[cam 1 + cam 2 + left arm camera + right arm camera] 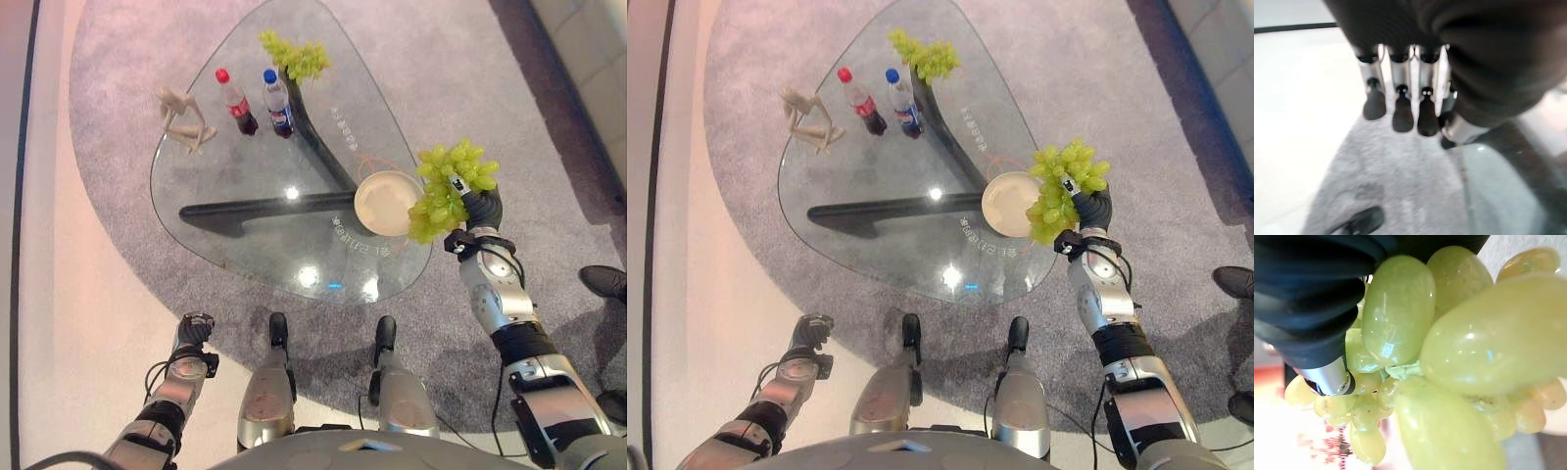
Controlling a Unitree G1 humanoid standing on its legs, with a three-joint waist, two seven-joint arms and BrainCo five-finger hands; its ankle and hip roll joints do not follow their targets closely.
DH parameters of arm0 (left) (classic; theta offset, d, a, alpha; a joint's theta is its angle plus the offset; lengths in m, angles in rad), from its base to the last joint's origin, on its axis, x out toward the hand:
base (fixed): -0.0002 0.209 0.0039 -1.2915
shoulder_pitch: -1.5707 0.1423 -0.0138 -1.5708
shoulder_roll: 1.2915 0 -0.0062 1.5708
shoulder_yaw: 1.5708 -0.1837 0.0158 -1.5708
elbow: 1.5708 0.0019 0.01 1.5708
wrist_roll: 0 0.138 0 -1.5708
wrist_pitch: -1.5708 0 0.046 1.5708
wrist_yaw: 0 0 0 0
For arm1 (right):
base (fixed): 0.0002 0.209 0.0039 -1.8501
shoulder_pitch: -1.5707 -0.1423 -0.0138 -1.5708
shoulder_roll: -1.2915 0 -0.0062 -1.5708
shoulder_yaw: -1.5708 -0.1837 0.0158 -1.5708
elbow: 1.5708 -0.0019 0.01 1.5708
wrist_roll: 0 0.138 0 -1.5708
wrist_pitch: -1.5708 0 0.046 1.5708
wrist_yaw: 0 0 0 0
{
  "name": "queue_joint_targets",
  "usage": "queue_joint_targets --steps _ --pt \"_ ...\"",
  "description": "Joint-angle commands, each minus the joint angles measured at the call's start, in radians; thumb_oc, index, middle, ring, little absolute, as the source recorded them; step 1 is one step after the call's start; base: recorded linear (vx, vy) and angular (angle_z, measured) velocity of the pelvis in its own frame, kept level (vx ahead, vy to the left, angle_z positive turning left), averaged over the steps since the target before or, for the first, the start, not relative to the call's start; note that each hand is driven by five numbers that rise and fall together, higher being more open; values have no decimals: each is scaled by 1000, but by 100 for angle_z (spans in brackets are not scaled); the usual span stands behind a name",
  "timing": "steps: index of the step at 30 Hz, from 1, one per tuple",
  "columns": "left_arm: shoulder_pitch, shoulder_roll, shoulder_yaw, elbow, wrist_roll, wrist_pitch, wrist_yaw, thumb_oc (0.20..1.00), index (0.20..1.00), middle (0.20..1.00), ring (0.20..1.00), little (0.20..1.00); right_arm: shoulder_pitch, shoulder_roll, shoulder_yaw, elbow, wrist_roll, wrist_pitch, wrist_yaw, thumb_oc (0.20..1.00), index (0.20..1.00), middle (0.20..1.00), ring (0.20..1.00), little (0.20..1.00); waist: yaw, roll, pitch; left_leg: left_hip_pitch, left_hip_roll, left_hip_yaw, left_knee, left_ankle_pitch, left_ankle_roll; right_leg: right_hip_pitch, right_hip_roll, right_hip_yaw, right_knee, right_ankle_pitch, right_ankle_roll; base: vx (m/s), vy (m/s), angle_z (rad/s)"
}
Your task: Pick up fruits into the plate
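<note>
Grapes (443,191) held aloft in the curled right hand (477,208), just beside the empty plate (385,203). Second bunch (294,56) remains at the tabletop's (245,186) far edge. Left hand (194,330) hangs low, fingers curled.

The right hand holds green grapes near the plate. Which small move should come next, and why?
Probably shift the right hand slightly toward the robot's left: its bunch of green grapes overlaps only the edge of the round beige plate on the glass table.

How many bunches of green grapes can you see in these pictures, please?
2: one bunch lies at the glass table's far edge; the other bunch is held in the right hand, beside the plate.
</note>
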Motion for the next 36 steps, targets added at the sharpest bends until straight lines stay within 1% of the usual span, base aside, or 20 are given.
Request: queue_joint_targets --steps 1,4,6,10,15,20,21,22,23,26,30,32,33,35,36 --pt "-32 15 4 71 -24 -14 -12 200 200 200 200 200 -122 -60 -1 -29 -86 -62 -5 200 200 200 200 200 18 -26 28 -74 -98 -39 81 -112 44 -47 14 -6 152 -137 -32 -51 -12 11" --pt "-38 16 -10 86 -9 -3 -21 200 200 200 200 200 -168 -87 16 19 -125 -56 -17 200 200 200 200 200 30 -21 58 -110 -113 -53 111 -115 47 -78 16 -7 175 -139 -38 -36 -11 17" --pt "-36 20 -16 100 -9 -6 -31 200 200 200 200 200 -212 -115 37 55 -175 -40 -33 200 200 200 200 200 43 -15 93 -152 -125 -62 154 -119 52 -117 13 -13 213 -144 -42 -34 -12 13" --pt "-31 21 -33 108 -13 -10 -39 200 200 200 200 200 -253 -144 66 125 -201 -38 -48 200 200 200 200 200 59 -8 94 -229 -137 -71 190 -118 58 -190 12 -28 250 -149 -45 3 -14 13" --pt "-17 23 -62 74 -22 -13 -29 200 200 200 200 200 -299 -180 93 194 -237 -30 -78 200 200 200 200 200 80 6 94 -341 -155 -82 227 -109 68 -316 9 -50 311 -150 -48 0 -8 10" --pt "-6 40 -81 41 -38 -3 -30 200 200 200 200 200 -345 -207 104 249 -253 -14 -124 200 200 200 200 200 97 15 94 -441 -176 -87 278 -114 82 -426 -3 -57 379 -158 -46 14 -22 12" --pt "-5 40 -82 40 -38 -2 -30 200 200 200 200 200 -348 -209 105 252 -254 -9 -127 200 200 200 200 200 98 15 94 -445 -177 -87 280 -114 83 -431 -4 -57 383 -159 -46 20 -18 12" --pt "3 43 -88 31 -42 -1 -34 200 200 200 200 200 -369 -223 105 280 -256 3 -145 200 200 200 200 200 103 24 94 -471 -181 -87 290 -114 86 -461 -7 -59 400 -160 -45 15 -3 4" --pt "5 43 -89 30 -42 1 -36 200 200 200 200 200 -373 -226 106 285 -258 6 -149 200 200 200 200 200 104 26 94 -475 -182 -87 292 -114 87 -466 -7 -59 403 -160 -45 25 13 7" --pt "36 38 -110 13 -23 -10 -43 200 200 200 200 200 -418 -260 106 344 -270 24 -172 200 200 200 200 200 115 51 94 -514 -187 -83 305 -111 89 -510 -15 -61 423 -162 -47 19 26 5" --pt "67 32 -126 -1 -18 -7 -51 200 200 200 200 200 -469 -289 98 383 -256 49 -202 200 200 200 200 200 123 72 94 -539 -193 -78 323 -113 89 -537 -22 -58 443 -166 -50 31 34 3" --pt "74 30 -131 -8 -14 0 -54 200 200 200 200 200 -494 -297 99 401 -240 74 -205 200 200 200 200 200 127 80 94 -545 -196 -78 331 -115 90 -544 -24 -56 450 -168 -52 40 20 3" --pt "79 31 -134 -10 -11 0 -58 200 200 200 200 200 -513 -303 100 416 -216 98 -206 200 200 200 200 200 130 85 94 -549 -195 -76 336 -117 89 -547 -27 -57 453 -170 -53 37 9 2" --pt "83 34 -137 -15 -10 4 -65 200 200 200 200 200 -537 -313 97 437 -209 117 -200 200 200 200 200 200 132 89 94 -550 -196 -76 340 -119 90 -550 -28 -56 457 -172 -53 34 6 1" --pt "85 34 -141 -15 -7 4 -71 200 200 200 200 200 -555 -321 100 453 -203 139 -196 200 200 200 200 200 134 93 94 -554 -198 -76 345 -120 90 -554 -29 -57 462 -173 -54 48 11 0"
